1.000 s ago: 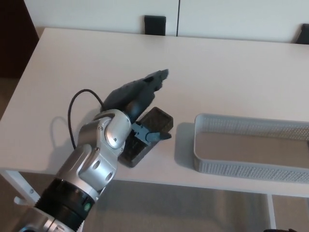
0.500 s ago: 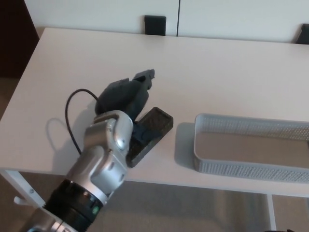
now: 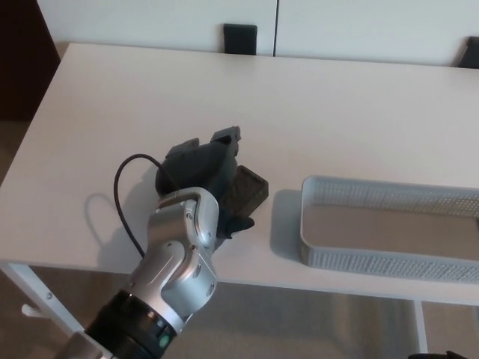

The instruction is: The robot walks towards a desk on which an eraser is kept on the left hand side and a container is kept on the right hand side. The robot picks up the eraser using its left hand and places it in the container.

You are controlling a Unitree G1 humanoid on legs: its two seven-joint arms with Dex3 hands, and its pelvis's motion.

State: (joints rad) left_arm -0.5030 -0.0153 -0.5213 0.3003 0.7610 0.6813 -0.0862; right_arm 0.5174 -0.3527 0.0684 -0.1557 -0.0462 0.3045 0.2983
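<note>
The dark rectangular eraser (image 3: 249,188) lies on the white desk (image 3: 337,112) near its front edge, left of the container. My left hand (image 3: 203,166) covers the eraser's left and near part. Its fingers (image 3: 224,139) curl down over the eraser, and the thumb (image 3: 238,223) presses at its near side, so the hand is shut on it. Only the eraser's right end shows. The grey mesh container (image 3: 374,191) stands at the right, a short gap away from the eraser, with nothing inside it. My right hand is out of the picture.
A black cable (image 3: 123,196) loops from my left wrist over the desk. Two dark chair backs (image 3: 239,37) (image 3: 470,52) stand behind the far edge. The desk's front edge runs just below the hand and the container.
My left hand has come down and slid right over the eraser. The fingers, stretched out a second ago, have curled in around it. The eraser and the container have stayed put.
</note>
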